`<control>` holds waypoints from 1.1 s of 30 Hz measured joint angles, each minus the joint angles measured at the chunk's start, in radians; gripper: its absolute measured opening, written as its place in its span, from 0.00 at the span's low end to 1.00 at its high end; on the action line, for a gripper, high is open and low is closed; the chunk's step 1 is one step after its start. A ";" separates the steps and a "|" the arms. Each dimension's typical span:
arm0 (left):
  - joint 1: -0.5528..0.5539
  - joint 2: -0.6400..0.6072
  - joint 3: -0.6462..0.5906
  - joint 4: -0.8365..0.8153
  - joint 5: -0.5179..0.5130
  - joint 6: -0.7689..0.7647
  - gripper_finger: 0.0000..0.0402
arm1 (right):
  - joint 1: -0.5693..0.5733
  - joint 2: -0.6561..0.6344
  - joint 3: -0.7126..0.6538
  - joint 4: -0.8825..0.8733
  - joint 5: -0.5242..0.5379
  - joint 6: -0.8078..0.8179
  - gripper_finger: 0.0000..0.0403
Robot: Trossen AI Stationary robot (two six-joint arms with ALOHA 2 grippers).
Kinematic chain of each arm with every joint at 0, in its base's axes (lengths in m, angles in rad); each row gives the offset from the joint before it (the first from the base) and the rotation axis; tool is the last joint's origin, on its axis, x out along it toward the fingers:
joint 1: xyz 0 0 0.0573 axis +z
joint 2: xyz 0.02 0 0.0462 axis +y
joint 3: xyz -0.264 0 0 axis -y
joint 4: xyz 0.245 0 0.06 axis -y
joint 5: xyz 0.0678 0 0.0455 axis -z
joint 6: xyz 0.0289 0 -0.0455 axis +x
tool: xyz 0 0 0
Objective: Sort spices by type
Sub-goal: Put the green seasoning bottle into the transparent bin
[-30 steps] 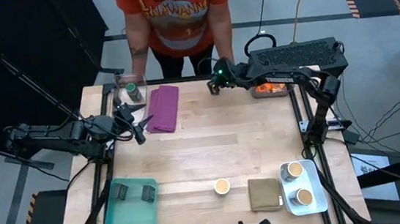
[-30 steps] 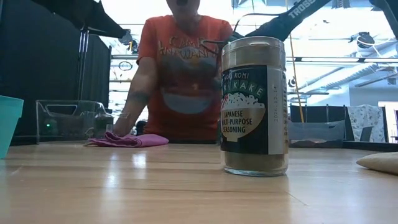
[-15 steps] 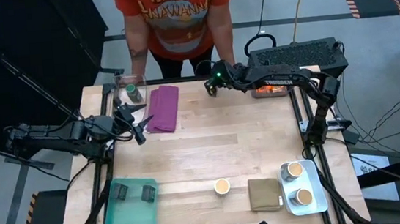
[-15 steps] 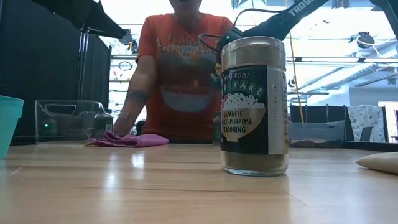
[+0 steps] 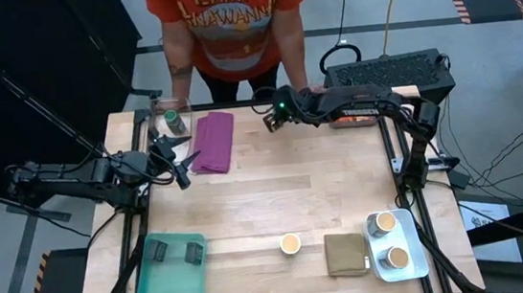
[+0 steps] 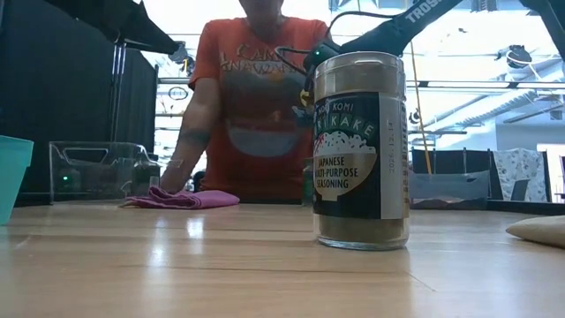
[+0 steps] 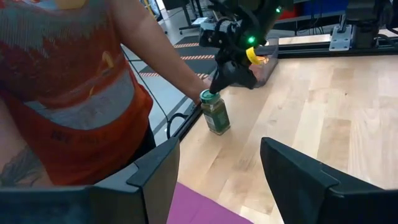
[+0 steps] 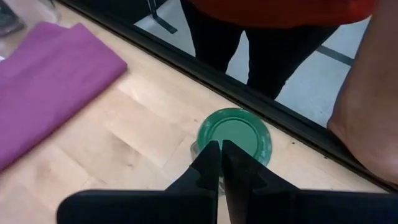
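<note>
On the worktop (image 5: 276,193) we have the right gripper (image 8: 219,155), fingers pressed together, tips just over a green-lidded jar (image 7: 215,112) at the far edge beside a person's hand (image 8: 364,118). We should spread the fingers, lower squarely around the lid. The left gripper (image 5: 182,164) waits half-open near the purple cloth (image 5: 213,141).

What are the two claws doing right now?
Left gripper: open, empty, near the purple cloth.
Right gripper: shut, empty, tips above the green-lidded jar.
</note>
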 joint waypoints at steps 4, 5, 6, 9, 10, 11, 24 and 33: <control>0.000 0.000 0.000 0.000 0.000 0.000 0.57 | 0.010 0.000 0.000 0.005 0.002 0.002 0.00; 0.000 0.000 0.000 0.000 0.000 0.000 0.57 | 0.011 0.000 0.000 0.003 0.002 0.007 0.00; 0.000 0.000 0.000 0.000 0.000 0.000 0.57 | 0.010 0.000 0.000 0.003 0.002 0.012 0.00; 0.000 0.000 0.000 0.000 0.000 0.000 0.57 | 0.010 0.000 0.000 0.003 0.002 0.020 0.00; 0.000 0.000 0.000 0.000 0.000 0.000 0.57 | 0.010 0.001 0.000 0.003 0.004 0.020 0.00; 0.000 0.000 0.000 0.000 0.000 0.000 0.57 | 0.010 0.003 0.000 0.003 0.006 0.021 0.00; 0.000 0.000 0.000 0.000 0.000 -0.001 0.57 | 0.000 0.003 -0.002 0.005 0.008 0.024 0.00; 0.000 0.000 0.000 0.000 0.000 -0.003 0.57 | 0.005 0.001 -0.040 0.023 0.014 0.054 0.00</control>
